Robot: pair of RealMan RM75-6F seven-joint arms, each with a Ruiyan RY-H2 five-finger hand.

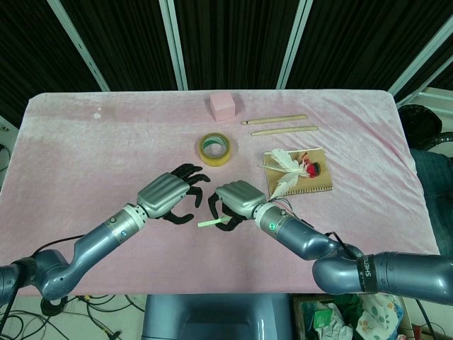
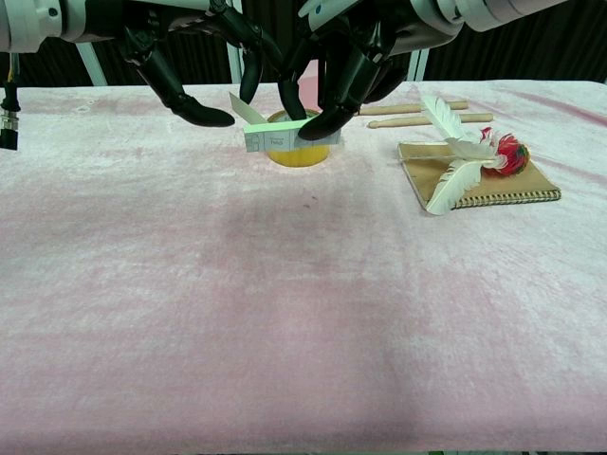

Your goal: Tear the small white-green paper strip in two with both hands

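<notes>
Strip [image 2: 285, 136] mostly hidden under fingers in head view (clearer in chest view). Right hand [image 1: 237, 202] pinches it above the table [image 1: 85, 163]; left hand [image 1: 170, 193] beside it, fingers spread, holding nothing.

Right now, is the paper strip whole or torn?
Whole: the paper strip is one unbroken piece off the table, pinched by the right hand.

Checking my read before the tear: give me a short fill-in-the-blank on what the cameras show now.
1. The paper strip is held by the ____ hand.
2. The left hand holds ____.
3. The tape roll lies ____ the strip.
4. The feather rests on the ____.

Missing: right; nothing; behind; notebook
</notes>
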